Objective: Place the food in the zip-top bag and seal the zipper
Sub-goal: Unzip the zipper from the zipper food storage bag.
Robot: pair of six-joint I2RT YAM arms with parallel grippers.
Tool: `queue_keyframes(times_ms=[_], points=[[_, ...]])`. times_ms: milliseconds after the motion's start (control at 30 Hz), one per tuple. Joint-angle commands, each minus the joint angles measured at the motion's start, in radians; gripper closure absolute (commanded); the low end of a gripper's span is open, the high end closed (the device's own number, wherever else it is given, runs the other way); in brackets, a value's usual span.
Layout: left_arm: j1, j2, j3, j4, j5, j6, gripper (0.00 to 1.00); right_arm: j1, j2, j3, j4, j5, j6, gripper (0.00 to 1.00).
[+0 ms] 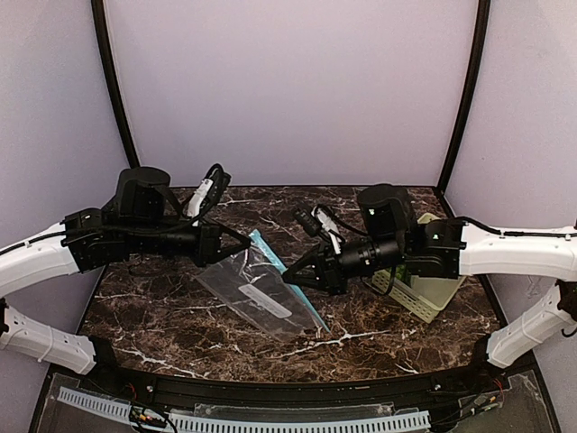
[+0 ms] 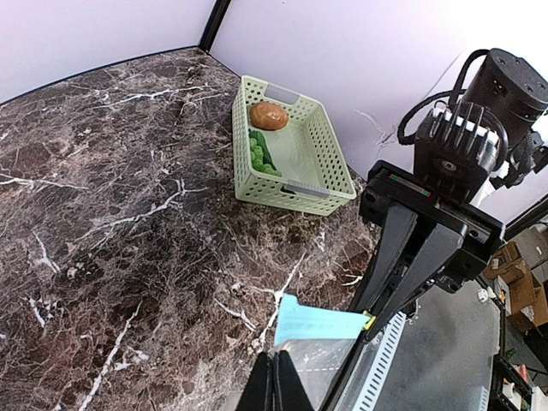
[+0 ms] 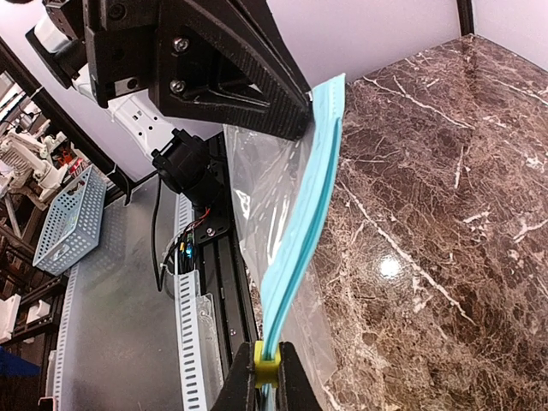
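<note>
Closest to the arms' bases, the zip-top bag (image 1: pixel 257 293) slopes across the middle of the dark marbled bench (image 2: pixel 111 171), stretched between the two arms. I cannot tell whether its lower end rests on the stone. Through the clear plastic only a white label (image 1: pixel 263 302) shows.

Along the bag's right edge runs the teal-blue zipper (image 3: pixel 300 231). The right gripper (image 1: pixel 290 275) is pressed together on that strip partway along it, with a small yellow piece (image 3: pixel 267 358) sitting on the strip right between its fingertips. A little farther back, the left gripper (image 1: pixel 242 242) is clamped tight on the bag's far corner, just beside the end of the teal strip, so the strip stands taut between the two.

Farther to the right, partly under the right arm, a pale green slotted basket (image 2: pixel 274 190) sits on the bench, well apart from the bag. Both pieces of food lie inside it: the green lumpy vegetable (image 2: pixel 259 154) along its left wall, and the brown-orange oval (image 2: pixel 269 115) in the far corner, just beyond the vegetable.
</note>
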Motion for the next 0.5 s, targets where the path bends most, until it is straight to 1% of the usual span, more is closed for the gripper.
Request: queue_keyframes(times_ms=[0,467], points=[[0.035,-0.030,-0.016,-0.022,-0.061,-0.014,0.99,-0.002,0.003,-0.022,-0.025,-0.016,0.011,1.00],[0.065,-0.038,-0.018,-0.049,-0.074,-0.027,0.99,-0.002,0.004,-0.056,-0.002,-0.019,0.032,1.00]])
